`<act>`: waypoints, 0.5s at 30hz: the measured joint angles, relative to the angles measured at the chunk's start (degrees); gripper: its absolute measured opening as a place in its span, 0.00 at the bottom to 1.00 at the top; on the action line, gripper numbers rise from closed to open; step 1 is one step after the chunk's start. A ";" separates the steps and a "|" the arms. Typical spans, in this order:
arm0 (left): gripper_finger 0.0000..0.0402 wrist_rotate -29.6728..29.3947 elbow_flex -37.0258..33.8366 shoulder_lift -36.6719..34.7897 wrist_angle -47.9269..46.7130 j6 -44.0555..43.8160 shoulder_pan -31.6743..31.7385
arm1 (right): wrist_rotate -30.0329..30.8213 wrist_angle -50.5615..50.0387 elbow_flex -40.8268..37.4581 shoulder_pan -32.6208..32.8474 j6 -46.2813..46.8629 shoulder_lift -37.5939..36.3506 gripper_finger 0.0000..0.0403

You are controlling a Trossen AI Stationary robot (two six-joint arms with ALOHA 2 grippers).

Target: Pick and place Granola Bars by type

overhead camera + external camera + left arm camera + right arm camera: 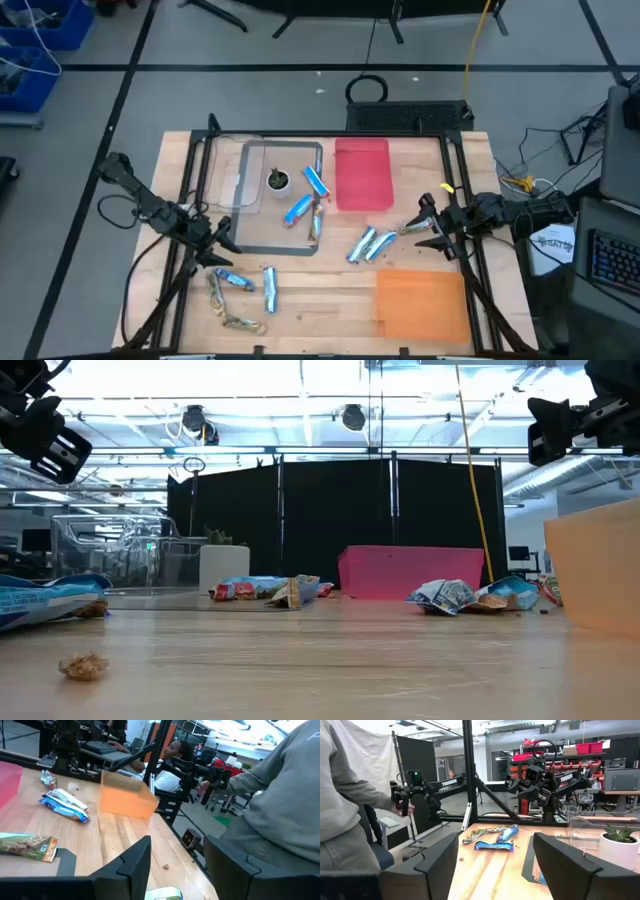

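Note:
Foil-wrapped granola bars lie scattered flat on the wooden table. Two blue ones (300,208) and a brownish-gold one sit on a grey mat beside the potted plant (277,180). A blue pair (368,243) lies mid-table. Two blue (268,283) and two brownish-gold ones (245,322) lie near the table's near-left corner. My left gripper (215,245) hovers open just beyond that near-left group, fingers apart in the left wrist view (177,870). My right gripper (425,228) hovers open to the right of the blue pair, with nothing between its fingers (495,865).
A pink tray (362,175) sits at the far middle and an orange tray (420,305) at the near right. A clear container (240,175) stands far left on the grey mat (262,240). A crumb (84,666) lies on the near table. A person stands beside the table (285,795).

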 joint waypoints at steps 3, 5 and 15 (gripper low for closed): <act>0.46 0.00 0.00 0.00 0.00 0.02 0.00 | 0.00 0.01 0.00 -0.01 0.00 0.00 0.62; 0.46 0.00 0.00 -0.02 -0.02 0.50 0.01 | 0.00 0.00 0.02 -0.02 -0.01 -0.01 0.62; 0.46 -0.01 0.00 0.00 0.00 7.04 0.01 | 0.00 0.00 0.00 -0.02 -0.02 0.00 0.62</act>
